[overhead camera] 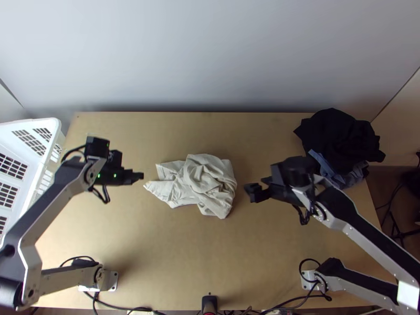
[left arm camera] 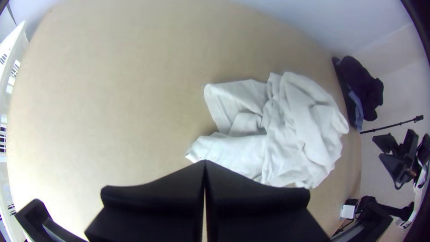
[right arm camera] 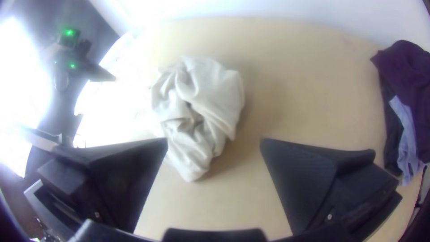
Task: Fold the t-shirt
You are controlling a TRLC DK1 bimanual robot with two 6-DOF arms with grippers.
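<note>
One t-shirt (overhead camera: 202, 184), off-white, bunched: in the middle of the top view's frame, on the surface (overhead camera: 157, 252), between the two grippers and apart from both.
Left gripper (left arm camera: 205, 163): fingers together, nothing held. Right gripper (right arm camera: 214, 140): fingers wide apart, nothing between them.

Risks, as judged: your pinch into the thick heap may take several layers at once, since hem, sleeves and collar cannot be told apart, and lift a tangled lump. Grip only one loose corner at the left, and the heap may drag along unopened. Lower the left fingers without parting them, and they likely just push the cloth.

Direction: flatter, cornered end toward the frame's left; bulky end toward the right. Which end is the neck, you cannot tell. Long axis: roughly left to right, dipping slightly toward the lower right.
</note>
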